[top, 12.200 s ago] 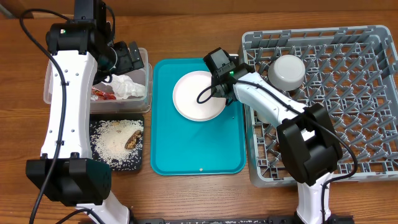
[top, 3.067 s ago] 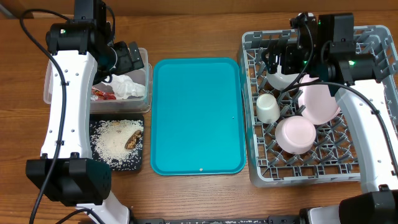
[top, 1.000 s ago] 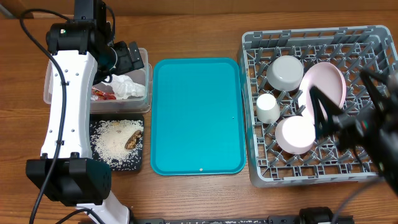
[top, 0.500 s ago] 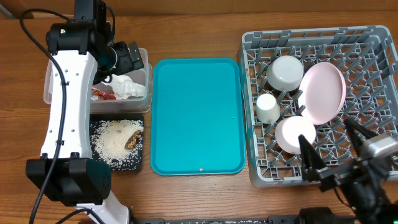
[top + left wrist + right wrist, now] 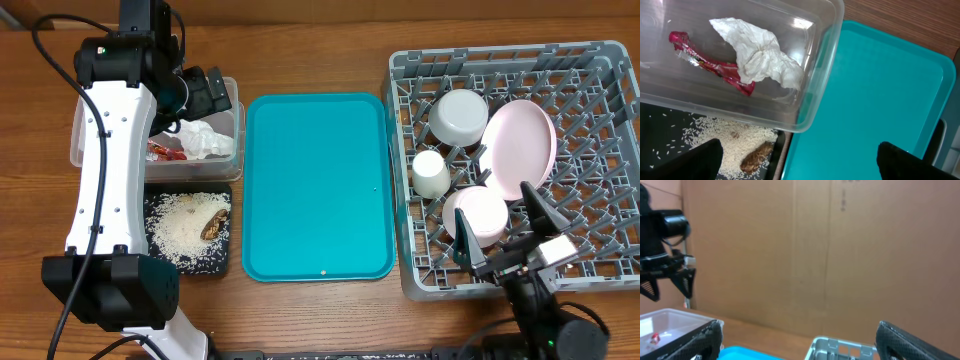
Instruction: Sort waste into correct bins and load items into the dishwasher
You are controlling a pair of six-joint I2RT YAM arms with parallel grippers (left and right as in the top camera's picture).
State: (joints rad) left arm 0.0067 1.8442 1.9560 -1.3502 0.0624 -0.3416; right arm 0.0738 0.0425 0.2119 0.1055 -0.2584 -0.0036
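- Hanging over the near edge of the rack [image 5: 600, 250], right of the teal tray [image 5: 318, 185] and off its near right corner, the right gripper [image 5: 494, 214] has its fingers spread wide and grips nothing.
- The right wrist view looks level across the table, not down at the dishes.
- Left of the teal tray, by its near left corner, sits the black tray [image 5: 226, 265]. It holds a spread of rice [image 5: 185, 225] and a brown chunk [image 5: 213, 227] on the side toward the teal tray.
- The rack stands just right of the teal tray, along its whole right edge. All four dishes are in the rack's half nearer the teal tray.
- The pink bowl [image 5: 478, 215] is the nearest dish, mouth down. One right finger overlaps its near left edge in the overhead view; contact cannot be judged.
- The cup [image 5: 431, 174] lies just beyond the pink bowl, closest of the dishes to the teal tray.
- The plate [image 5: 520, 148] stands tilted on edge among the pegs, farther from the teal tray than the cup.
- The whitish bowl [image 5: 460, 115] is the farthest dish, mouth down, touching or nearly touching the plate's rim.
- Left of the teal tray's far left corner sits the clear tub [image 5: 236, 125], just beyond the black tray. Inside lie the napkin [image 5: 203, 140] and the red wrapper [image 5: 163, 152], touching each other.
- The left gripper [image 5: 800, 162] hovers above the tub's side facing the teal tray, fingers wide apart and holding nothing.
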